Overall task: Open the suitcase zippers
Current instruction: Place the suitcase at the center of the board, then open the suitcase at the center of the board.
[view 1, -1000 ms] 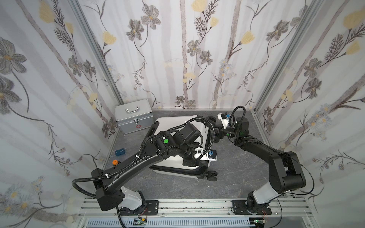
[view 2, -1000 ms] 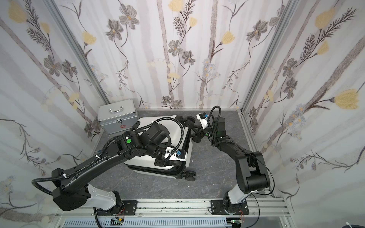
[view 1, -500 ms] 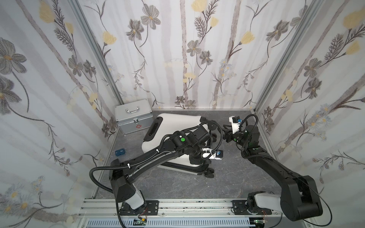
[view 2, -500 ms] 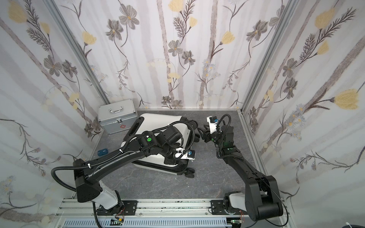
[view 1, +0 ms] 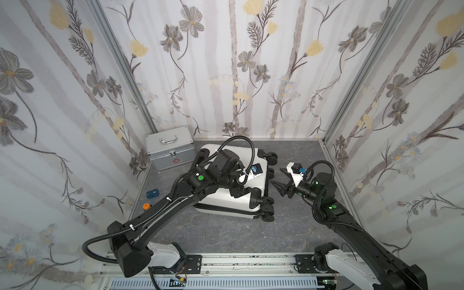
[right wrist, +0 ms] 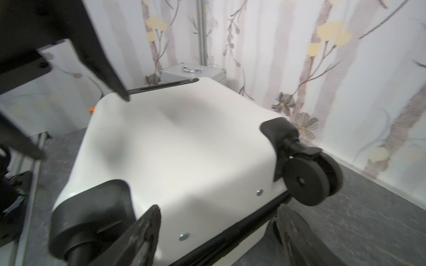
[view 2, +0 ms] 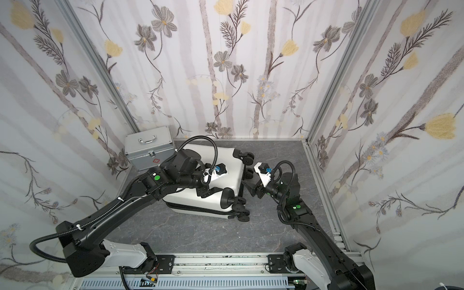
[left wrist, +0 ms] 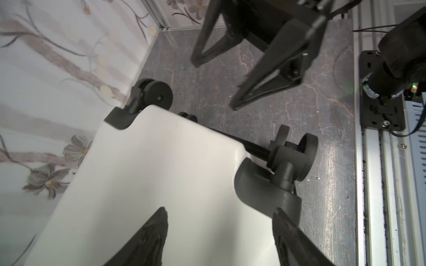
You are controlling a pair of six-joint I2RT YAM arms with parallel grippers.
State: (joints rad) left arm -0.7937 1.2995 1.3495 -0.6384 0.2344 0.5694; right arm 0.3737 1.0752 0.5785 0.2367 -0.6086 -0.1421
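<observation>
The white suitcase (view 1: 221, 203) lies flat on the grey floor in both top views, its black wheels (view 1: 267, 208) toward the right arm. The black zipper track (view 1: 226, 209) runs round its middle seam and also shows in the right wrist view as the zipper track (right wrist: 230, 232); I cannot make out the pulls. My left gripper (view 1: 244, 193) (left wrist: 220, 209) hovers open over the shell near a wheel corner, nothing between its fingers. Just off the wheel end my right gripper (view 1: 280, 179) (right wrist: 220, 207) stands open, jaws astride the seam edge without gripping it.
A silver metal case (view 1: 170, 148) with a red mark stands in the back left corner beside the suitcase. A small blue object (view 1: 153, 193) and an orange one (view 1: 146, 206) lie by the left wall. Aluminium rails (view 1: 238, 263) line the front.
Both grippers have opened. The right gripper was shut at the suitcase's far wheel corner and has drawn back off the wheel end. The left gripper shifted back over the shell.
</observation>
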